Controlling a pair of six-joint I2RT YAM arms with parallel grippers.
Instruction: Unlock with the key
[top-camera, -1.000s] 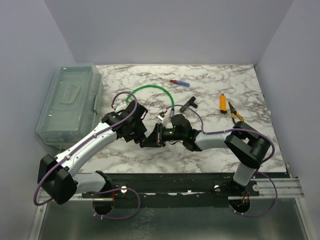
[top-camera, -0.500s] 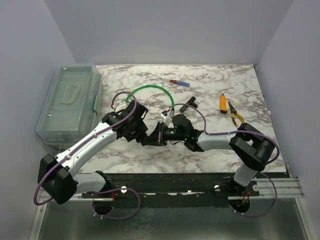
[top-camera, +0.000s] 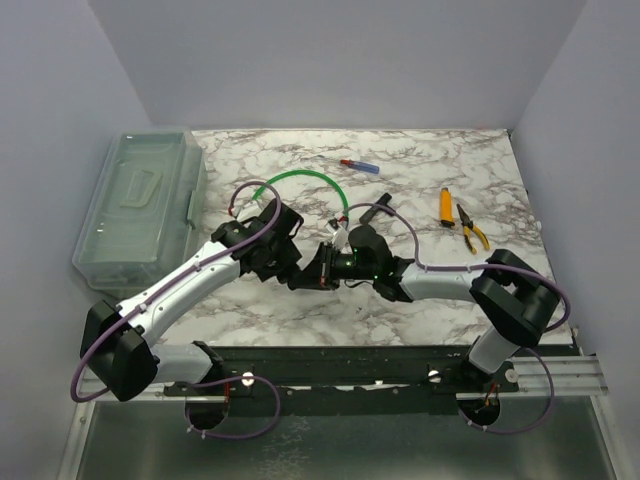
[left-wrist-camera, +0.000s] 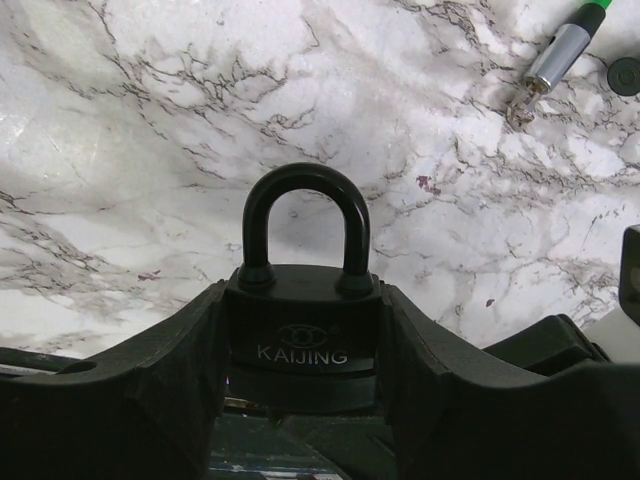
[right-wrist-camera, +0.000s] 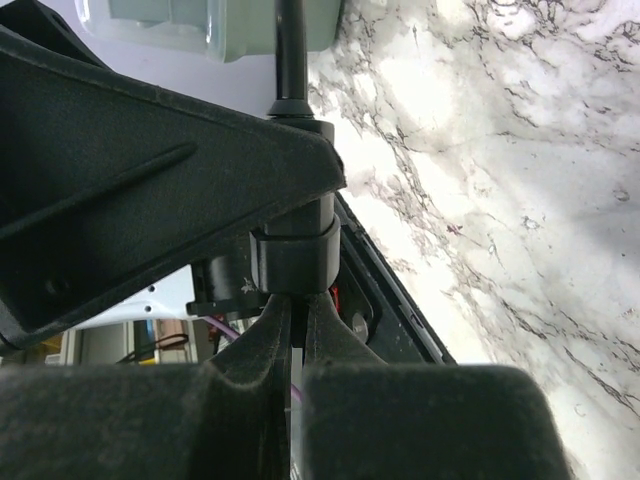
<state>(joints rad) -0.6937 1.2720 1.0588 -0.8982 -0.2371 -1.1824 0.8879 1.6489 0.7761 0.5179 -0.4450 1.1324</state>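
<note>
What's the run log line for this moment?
stage: key at lock | left tool: gripping padlock | right tool: shut on key, at padlock base | shackle: closed

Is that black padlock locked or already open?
Shut: the padlock has both legs of its shackle seated in the body, left wrist view.

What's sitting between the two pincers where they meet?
A black padlock, gripped by the left pincer, the right pincer at its base; the left wrist view shows it plainly.

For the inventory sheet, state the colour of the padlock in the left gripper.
The padlock is black, shackle included; left wrist view shows it best.
</note>
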